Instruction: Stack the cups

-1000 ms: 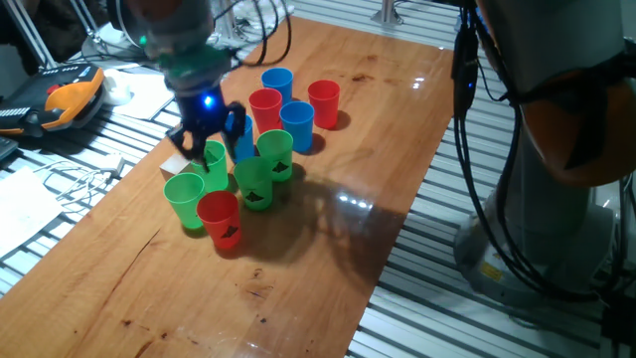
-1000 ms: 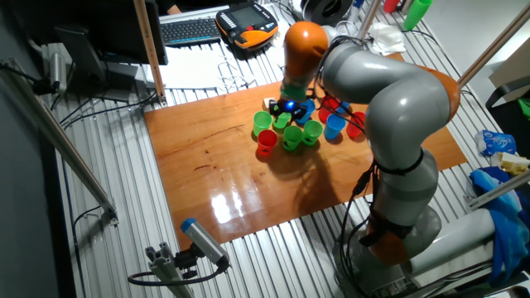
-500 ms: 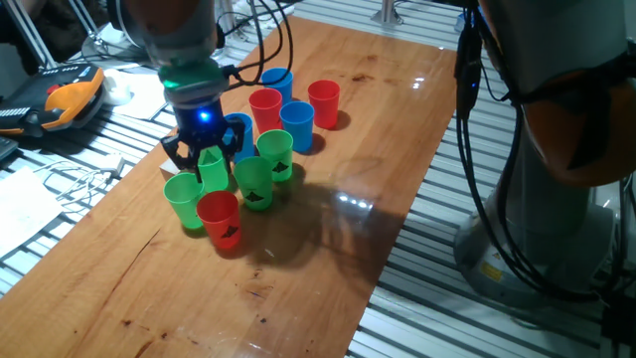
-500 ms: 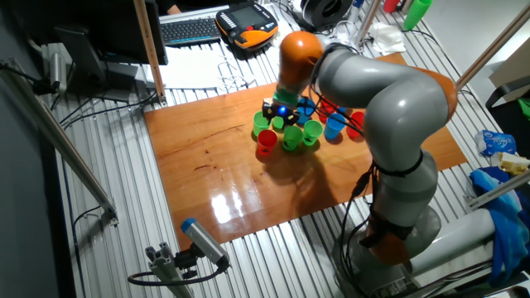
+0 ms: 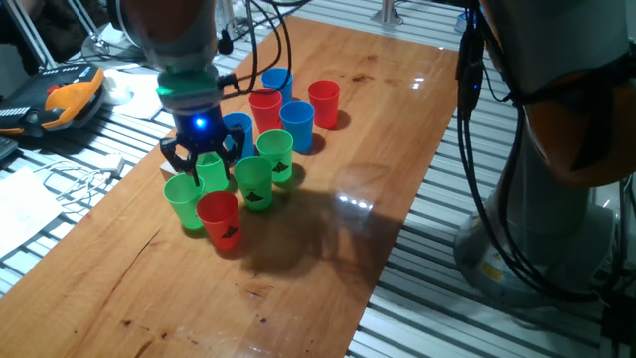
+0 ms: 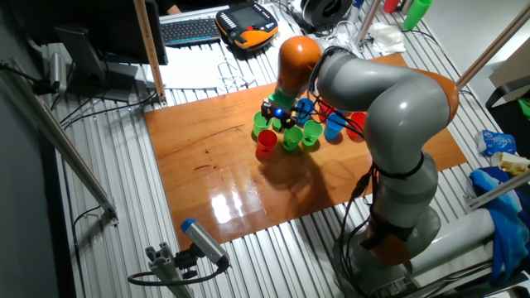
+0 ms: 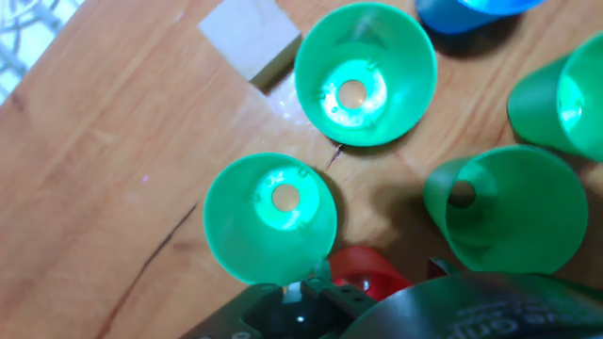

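The red cup (image 5: pixel 220 220) is seen nearest, green cups (image 5: pixel 184 199) clustered just behind it. The gripper (image 5: pixel 202 157) is lowered over a green cup (image 5: pixel 211 170) there; its jaws are part open.

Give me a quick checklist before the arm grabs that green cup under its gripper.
1. Gripper centred over the green cup: not ok.
2. Jaws open wider than the cup: not ok.
3. Cup upright, mouth up: ok.
4. Room for fingers beside the neighbouring green cup: not ok, crowded.
5. Wooden cube clear of the fingers: cannot tell.
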`<state>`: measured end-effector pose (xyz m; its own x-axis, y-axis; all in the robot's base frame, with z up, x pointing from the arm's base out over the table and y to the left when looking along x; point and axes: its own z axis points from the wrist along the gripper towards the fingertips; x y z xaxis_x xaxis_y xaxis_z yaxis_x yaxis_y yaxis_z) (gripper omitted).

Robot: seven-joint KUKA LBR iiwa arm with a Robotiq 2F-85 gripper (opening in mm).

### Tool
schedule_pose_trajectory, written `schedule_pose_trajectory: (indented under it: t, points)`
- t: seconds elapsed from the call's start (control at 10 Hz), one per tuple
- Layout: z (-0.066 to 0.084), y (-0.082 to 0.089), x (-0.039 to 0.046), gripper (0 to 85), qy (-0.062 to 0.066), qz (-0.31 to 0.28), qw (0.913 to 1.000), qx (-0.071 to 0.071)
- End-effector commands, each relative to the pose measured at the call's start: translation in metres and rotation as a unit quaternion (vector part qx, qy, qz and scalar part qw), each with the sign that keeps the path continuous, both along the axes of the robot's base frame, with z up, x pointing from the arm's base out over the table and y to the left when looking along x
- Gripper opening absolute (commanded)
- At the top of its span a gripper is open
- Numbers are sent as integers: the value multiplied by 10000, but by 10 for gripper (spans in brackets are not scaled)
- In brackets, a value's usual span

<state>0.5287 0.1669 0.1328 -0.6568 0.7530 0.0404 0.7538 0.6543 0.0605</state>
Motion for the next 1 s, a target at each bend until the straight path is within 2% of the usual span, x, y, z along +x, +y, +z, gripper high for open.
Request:
schedule_pose_trajectory:
  t: [0.0,0.4,0.6,0.9]
  points:
    - [-28,24,-9,510,-25,-377,9993,-12]
    - [-65,48,4,510,-80,-1034,9945,161]
    - [-95,55,22,510,-228,-1367,9901,242]
    - [-108,72,25,510,-237,-1664,9854,272]
